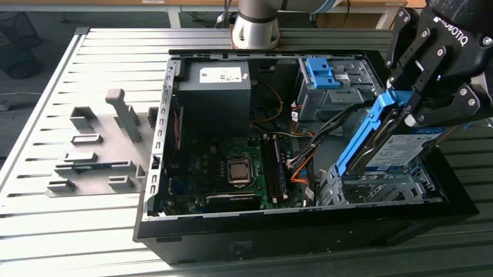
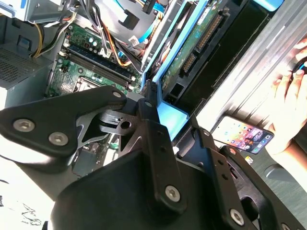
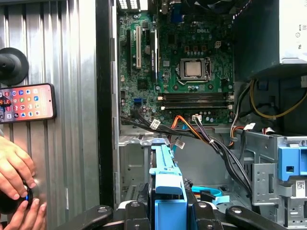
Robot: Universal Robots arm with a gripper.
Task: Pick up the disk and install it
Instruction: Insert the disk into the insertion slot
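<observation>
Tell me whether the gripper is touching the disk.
Touching. In the exterior view the gripper is closed on the blue frame of the disk, holding it tilted over the grey bay.

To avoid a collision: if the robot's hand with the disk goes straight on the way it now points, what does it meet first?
Probably the grey drive cage: the hand is shut on the disk, whose lower end is right at the cage. Whether they touch is unclear.
</observation>
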